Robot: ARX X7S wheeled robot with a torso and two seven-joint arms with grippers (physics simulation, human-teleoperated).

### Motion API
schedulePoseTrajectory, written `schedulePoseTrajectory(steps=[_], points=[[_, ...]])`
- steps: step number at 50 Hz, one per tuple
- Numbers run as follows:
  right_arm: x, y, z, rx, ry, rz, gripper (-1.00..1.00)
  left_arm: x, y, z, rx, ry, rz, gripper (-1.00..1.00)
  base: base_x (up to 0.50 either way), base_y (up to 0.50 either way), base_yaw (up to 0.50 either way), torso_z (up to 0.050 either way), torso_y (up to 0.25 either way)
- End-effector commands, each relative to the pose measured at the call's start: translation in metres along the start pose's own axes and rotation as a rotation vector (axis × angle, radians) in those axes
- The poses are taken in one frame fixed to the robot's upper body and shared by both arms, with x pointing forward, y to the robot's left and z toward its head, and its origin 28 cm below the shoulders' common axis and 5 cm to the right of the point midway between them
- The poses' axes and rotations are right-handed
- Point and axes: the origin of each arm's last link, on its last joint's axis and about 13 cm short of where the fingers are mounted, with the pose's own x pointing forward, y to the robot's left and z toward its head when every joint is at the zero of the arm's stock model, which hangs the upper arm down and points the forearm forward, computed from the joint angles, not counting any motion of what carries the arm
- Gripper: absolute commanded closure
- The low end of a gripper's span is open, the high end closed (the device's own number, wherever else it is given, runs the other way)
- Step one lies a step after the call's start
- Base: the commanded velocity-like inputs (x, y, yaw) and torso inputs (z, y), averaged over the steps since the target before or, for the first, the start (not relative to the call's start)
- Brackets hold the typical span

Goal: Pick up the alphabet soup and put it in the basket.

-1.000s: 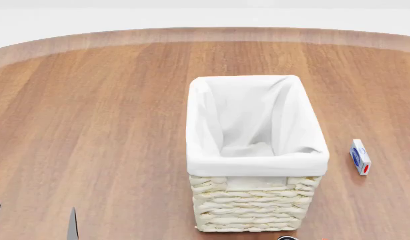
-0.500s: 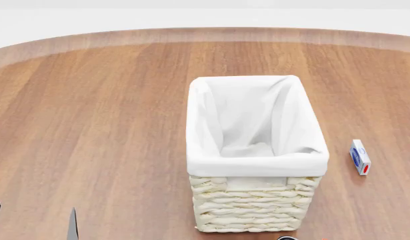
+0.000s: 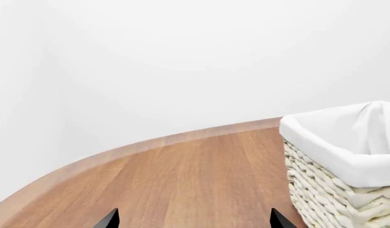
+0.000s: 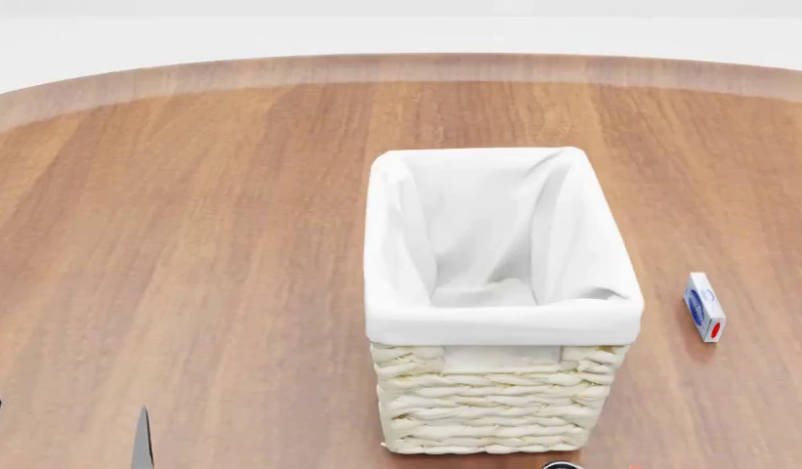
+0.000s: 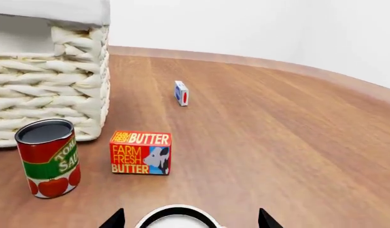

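Note:
The basket (image 4: pixel 502 303), cream wicker with a white cloth lining, stands mid-table; it also shows in the left wrist view (image 3: pixel 347 156) and the right wrist view (image 5: pixel 49 85). Of the alphabet soup (image 5: pixel 177 219) only the round white top with a dark ring shows, low in the right wrist view, between the two fingertips of my right gripper (image 5: pixel 188 221). The jaws stand wide apart on either side of it, not touching it. My left gripper (image 3: pixel 193 222) is open and empty over bare wood left of the basket; its tips show in the head view (image 4: pixel 65 435).
A red-and-green tomato can (image 5: pixel 49 157) with a dark grey top stands by the basket's near corner. A butter box (image 5: pixel 141 152) stands beside it. A small blue-and-white box (image 4: pixel 703 306) lies right of the basket, also in the right wrist view (image 5: pixel 181 93). The wooden table (image 4: pixel 179 244) has a curved far edge.

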Motion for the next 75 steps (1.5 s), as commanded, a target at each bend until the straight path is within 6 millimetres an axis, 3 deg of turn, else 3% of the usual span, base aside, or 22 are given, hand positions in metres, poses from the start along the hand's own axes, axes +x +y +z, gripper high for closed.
schedulePoseTrajectory(steps=[1, 40, 41, 55, 75], points=[[-0.001, 0.001, -0.005, 0.0, 0.014, -0.001, -1.0, 0.0, 0.0, 0.0, 0.0, 0.001, 0.0, -1.0, 0.0, 0.0, 0.0, 0.0, 0.0], [-0.001, 0.005, -0.023, 0.014, 0.078, -0.002, -1.0, 0.0, 0.0, 0.0, 0.001, 0.001, 0.001, -1.0, 0.0, 0.0, 0.0, 0.0, 0.0], [-0.001, 0.005, -0.023, 0.017, 0.077, -0.004, 1.0, 0.0, 0.0, 0.0, 0.001, 0.001, 0.001, -1.0, 0.0, 0.0, 0.0, 0.0, 0.0], [0.001, 0.006, -0.015, 0.026, 0.058, -0.014, 1.0, -0.001, 0.0, 0.0, 0.0, 0.002, 0.004, -1.0, 0.0, 0.0, 0.0, 0.0, 0.0], [0.015, 0.009, 0.098, 0.144, -0.218, 0.029, 1.0, 0.0, 0.0, 0.0, -0.006, 0.0, 0.0, -1.0, 0.0, 0.0, 0.0, 0.0, 0.0]])
